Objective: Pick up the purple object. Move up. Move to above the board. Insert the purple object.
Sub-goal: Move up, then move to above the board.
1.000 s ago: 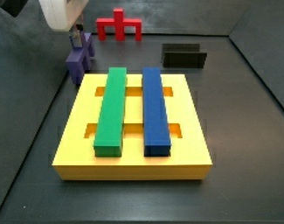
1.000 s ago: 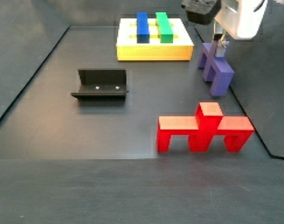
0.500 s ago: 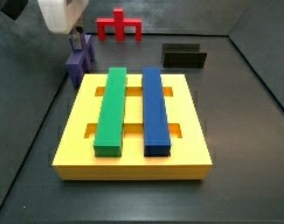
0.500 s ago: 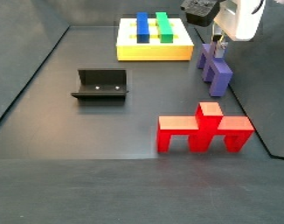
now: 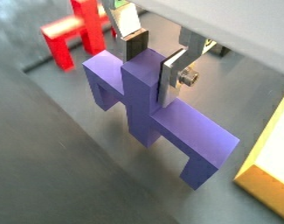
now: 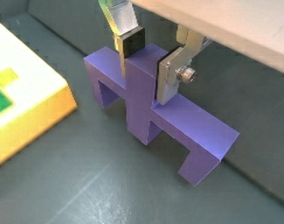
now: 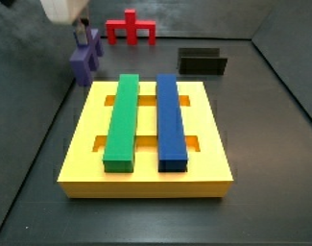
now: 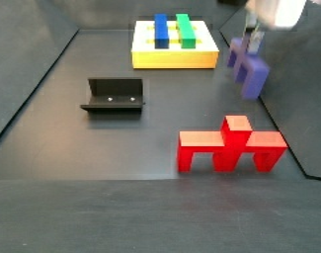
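My gripper (image 5: 154,54) is shut on the upright stem of the purple object (image 5: 144,96), one finger on each side; both wrist views show this grip (image 6: 150,57). The purple object (image 7: 84,60) hangs a little above the floor, beyond the far left corner of the yellow board (image 7: 82,144). In a side view the gripper (image 8: 245,40) holds the piece (image 8: 250,71) to the right of the board (image 8: 176,59). The board bears a green bar (image 7: 121,117) and a blue bar (image 7: 170,120) with open slots beside them.
A red piece (image 7: 130,28) of similar shape stands on the floor beyond the purple one, also seen in a side view (image 8: 229,146) and a wrist view (image 5: 76,35). The dark fixture (image 7: 202,61) stands behind the board, seen also in a side view (image 8: 116,95).
The gripper has risen with the purple object in it; the piece has left the floor. The board, red piece and fixture have not moved.
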